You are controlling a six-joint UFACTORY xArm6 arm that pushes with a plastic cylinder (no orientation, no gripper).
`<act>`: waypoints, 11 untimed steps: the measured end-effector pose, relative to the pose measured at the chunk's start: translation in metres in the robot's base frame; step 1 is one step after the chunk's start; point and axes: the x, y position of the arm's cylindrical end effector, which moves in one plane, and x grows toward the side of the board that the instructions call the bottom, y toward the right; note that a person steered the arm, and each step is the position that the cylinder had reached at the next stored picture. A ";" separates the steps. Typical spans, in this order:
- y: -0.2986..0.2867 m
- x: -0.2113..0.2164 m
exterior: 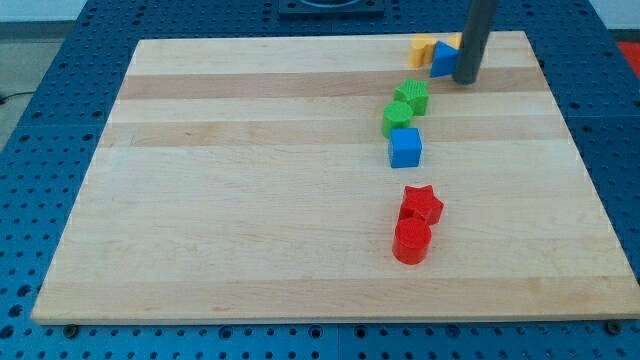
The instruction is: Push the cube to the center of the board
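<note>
A blue cube [405, 147] sits on the wooden board [250, 200], right of the board's middle. Just above it are a green cylinder [397, 118] and a green ridged block [412, 96], touching each other. My tip [465, 79] is near the view's top right, touching the right side of a blue triangular block [444, 60]. The tip is well above and to the right of the blue cube. The dark rod rises out of the view's top.
Two yellow-orange blocks [424, 48] lie at the board's top edge, next to the blue triangular block. A red star [422, 204] and a red cylinder [411, 241] sit together below the blue cube. A blue perforated table surrounds the board.
</note>
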 end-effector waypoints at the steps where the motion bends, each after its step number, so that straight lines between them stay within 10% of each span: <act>1: 0.004 0.005; 5: -0.023 0.116; 11: -0.184 0.115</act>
